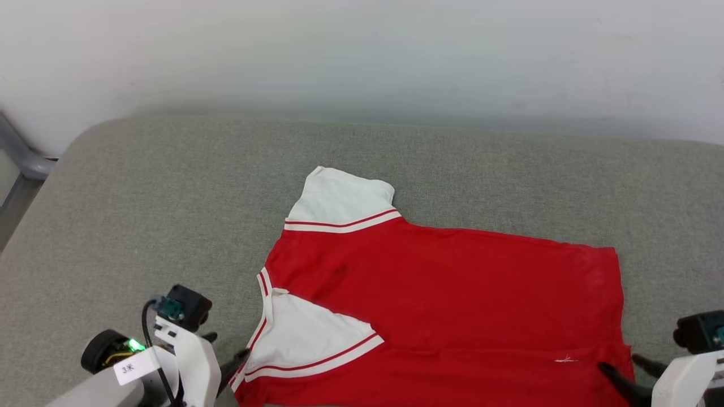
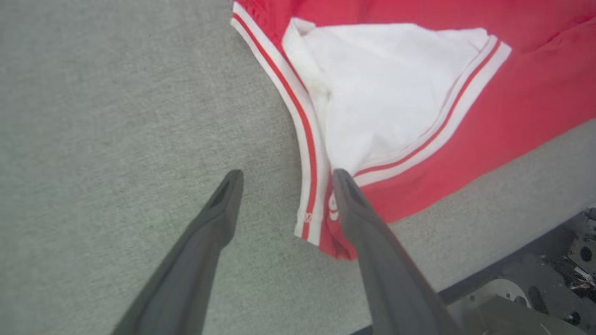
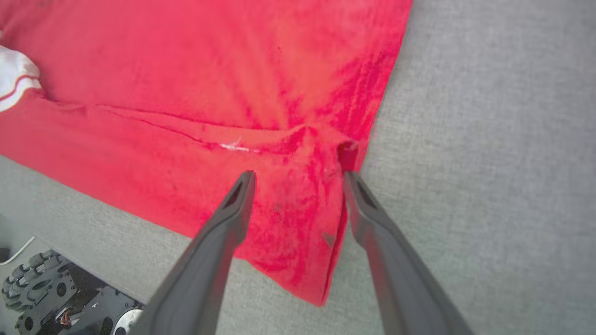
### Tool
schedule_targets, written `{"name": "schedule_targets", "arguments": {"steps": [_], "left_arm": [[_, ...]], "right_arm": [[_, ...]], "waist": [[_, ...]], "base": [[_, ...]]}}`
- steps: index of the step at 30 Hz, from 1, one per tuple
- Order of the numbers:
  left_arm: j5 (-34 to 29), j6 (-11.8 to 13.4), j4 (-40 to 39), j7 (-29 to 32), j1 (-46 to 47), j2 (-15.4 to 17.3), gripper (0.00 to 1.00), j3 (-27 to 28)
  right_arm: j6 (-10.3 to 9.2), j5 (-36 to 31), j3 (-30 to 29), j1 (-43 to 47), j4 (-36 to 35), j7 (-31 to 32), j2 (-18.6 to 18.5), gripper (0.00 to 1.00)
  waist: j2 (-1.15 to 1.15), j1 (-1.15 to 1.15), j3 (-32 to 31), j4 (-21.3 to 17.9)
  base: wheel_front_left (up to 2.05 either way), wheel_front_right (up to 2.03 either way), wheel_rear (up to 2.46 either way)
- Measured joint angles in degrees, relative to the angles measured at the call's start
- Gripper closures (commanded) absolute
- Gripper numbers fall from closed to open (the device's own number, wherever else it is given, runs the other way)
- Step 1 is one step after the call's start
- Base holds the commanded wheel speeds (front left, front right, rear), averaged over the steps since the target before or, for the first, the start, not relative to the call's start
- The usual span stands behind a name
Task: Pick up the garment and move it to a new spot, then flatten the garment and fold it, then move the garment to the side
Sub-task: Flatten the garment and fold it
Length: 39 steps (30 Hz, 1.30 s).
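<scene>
The garment (image 1: 441,294) lies flat, close to the counter's (image 1: 169,186) front edge; bare grey fabric stretches left, right and behind; left fingers (image 2: 223,209) spread wide beside the striped collar (image 2: 307,139), right fingers (image 3: 233,209) spread wide over the hem corner (image 3: 321,260), neither gripping anything; a pale wall (image 1: 362,51) stands behind.

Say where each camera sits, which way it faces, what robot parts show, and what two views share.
Head view: on the head, facing forward and down at the garment on the grey surface; left end effector lower left, right end effector lower right.
Left wrist view: on the left wrist, along its open fingers toward the garment's striped corner.
Right wrist view: on the right wrist, along its open fingers toward the red hem corner.
Shared: head and left wrist views both show the folded white sleeve.
</scene>
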<state>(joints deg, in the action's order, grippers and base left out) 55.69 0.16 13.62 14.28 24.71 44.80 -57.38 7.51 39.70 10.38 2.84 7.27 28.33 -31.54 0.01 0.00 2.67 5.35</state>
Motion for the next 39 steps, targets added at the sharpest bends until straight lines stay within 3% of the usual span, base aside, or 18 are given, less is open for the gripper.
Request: {"name": "schedule_targets", "arguments": {"steps": [6, 14, 19, 22, 27, 32, 39], "left_arm": [[-2.22, 3.46, -1.57, -5.38, 2.65, 0.34, 0.0, 3.18], [-5.26, 6.48, 0.69, -12.02, 9.57, -2.61, 0.0, 7.34], [-6.19, 6.43, 4.49, -13.81, 15.82, -5.23, 0.0, 9.51], [-6.6, 4.95, 7.3, -13.54, 21.07, -6.08, 0.0, 10.24], [-7.0, 0.26, 13.41, -7.48, 29.81, -7.75, 0.0, 9.22], [-3.14, -3.7, 19.85, 6.24, 38.65, -8.94, 0.0, 8.69], [0.16, -5.87, 24.59, 22.47, 46.52, -9.35, 0.0, 6.75]], "right_arm": [[0.0, -5.65, -5.2, -0.63, -5.2, -8.48, 4.19, 0.0], [0.0, -15.96, -11.22, -1.85, -12.49, -18.42, 13.28, 0.0], [0.0, -21.17, -12.2, -3.1, -16.97, -22.56, 16.85, 0.0], [0.0, -22.69, -12.48, -3.73, -18.92, -24.76, 18.63, 0.0], [0.0, -24.58, -11.66, -5.09, -21.79, -26.4, 19.94, 0.0], [0.0, -25.66, -10.35, -7.66, -24.27, -27.22, 19.89, 0.0], [0.0, -26.16, -9.44, -9.64, -25.76, -27.29, 19.89, 0.0]], "waist": [[0.0, 0.0, -1.0, 0.27], [0.0, 0.0, 0.99, -1.22], [0.0, 0.0, 4.0, -3.01], [0.0, 0.0, 6.37, -4.27], [0.0, 0.0, 10.9, -6.31], [-0.01, 0.01, 15.78, -8.35], [0.0, 0.01, 21.81, -11.34]], "base": [[0.0, 0.0, 0.0], [0.0, 0.0, 0.0], [0.0, 0.0, 0.0], [0.0, 0.0, 0.0], [0.0, 0.0, 0.0], [0.0, 0.0, 0.0], [0.0, 0.0, 0.0]]}}
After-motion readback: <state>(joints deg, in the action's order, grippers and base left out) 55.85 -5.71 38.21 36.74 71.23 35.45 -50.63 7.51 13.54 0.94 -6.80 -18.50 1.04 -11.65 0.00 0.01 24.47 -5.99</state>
